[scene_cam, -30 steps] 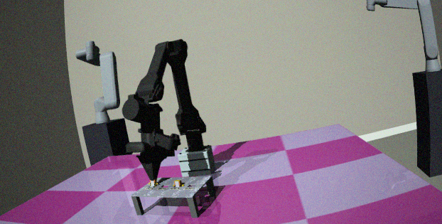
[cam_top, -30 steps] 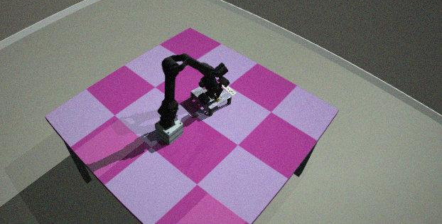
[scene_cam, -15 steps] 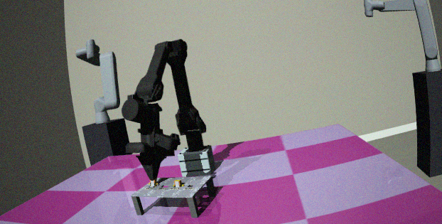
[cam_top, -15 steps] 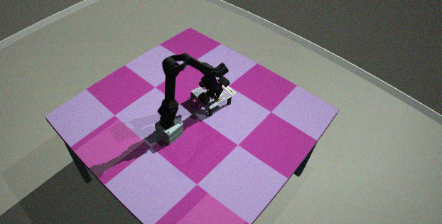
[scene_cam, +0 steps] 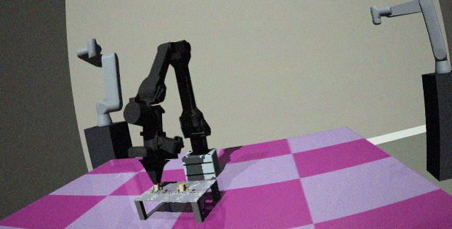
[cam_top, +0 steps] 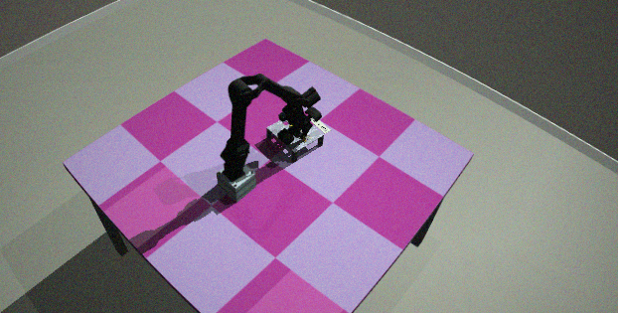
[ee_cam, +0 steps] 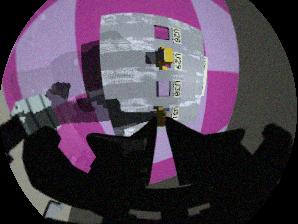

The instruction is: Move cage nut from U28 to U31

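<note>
Though hard to make out behind the black fingertips, can see the cage nut point(scene_cam: 156, 187) point(ee_cam: 160, 111) at U31, pinched in the narrowed gripper point(cam_top: 304, 139) point(scene_cam: 156, 185) point(ee_cam: 161, 119). Cannot tell from above whether seated square, nor see the spring wings under the rail plate point(cam_top: 275, 128) point(scene_cam: 203, 186) point(ee_cam: 125, 55). Can make out only a yellowish bit in the wrist view, with the U31 label point(ee_cam: 174, 114) partly covered; in the top view, lost among dark arm parts.

Can see the square U28 hole point(ee_cam: 161, 33) open, with magenta showing through, and the U30 hole point(ee_cam: 163, 88) open over lilac. Between them, at U29, can see the other nut point(scene_cam: 182, 187) point(ee_cam: 166, 56), blocky and yellow, with a pale face in the exterior view. Notice streaky, brushed-looking grey on the plate, squared dark legs point(scene_cam: 198, 211) beneath, and flat magenta and lilac squares on the table point(cam_top: 298, 234) point(scene_cam: 272, 196).
</note>
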`<state>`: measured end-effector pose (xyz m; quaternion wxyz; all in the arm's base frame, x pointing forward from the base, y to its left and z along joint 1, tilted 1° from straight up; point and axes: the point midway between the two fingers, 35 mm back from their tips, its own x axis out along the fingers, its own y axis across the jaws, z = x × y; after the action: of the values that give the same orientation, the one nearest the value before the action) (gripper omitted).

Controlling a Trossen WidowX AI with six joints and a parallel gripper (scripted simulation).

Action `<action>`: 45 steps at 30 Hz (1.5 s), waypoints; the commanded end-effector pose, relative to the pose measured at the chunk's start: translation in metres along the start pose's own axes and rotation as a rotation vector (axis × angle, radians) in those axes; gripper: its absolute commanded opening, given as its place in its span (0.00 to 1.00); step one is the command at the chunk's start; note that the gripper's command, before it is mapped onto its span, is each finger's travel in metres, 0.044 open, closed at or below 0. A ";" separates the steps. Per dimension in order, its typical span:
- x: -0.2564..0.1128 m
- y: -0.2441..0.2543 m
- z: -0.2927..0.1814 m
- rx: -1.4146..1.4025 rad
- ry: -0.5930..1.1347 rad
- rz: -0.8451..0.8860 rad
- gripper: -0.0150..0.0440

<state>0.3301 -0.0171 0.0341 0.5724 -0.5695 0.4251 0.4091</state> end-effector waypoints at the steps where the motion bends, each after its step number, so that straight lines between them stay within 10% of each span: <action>1: -0.001 -0.003 0.000 -0.002 0.003 0.004 0.31; 45: -0.001 -0.006 -0.001 -0.004 0.003 0.069 0.31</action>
<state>0.3335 -0.0175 0.0347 0.5583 -0.5541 0.4441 0.4290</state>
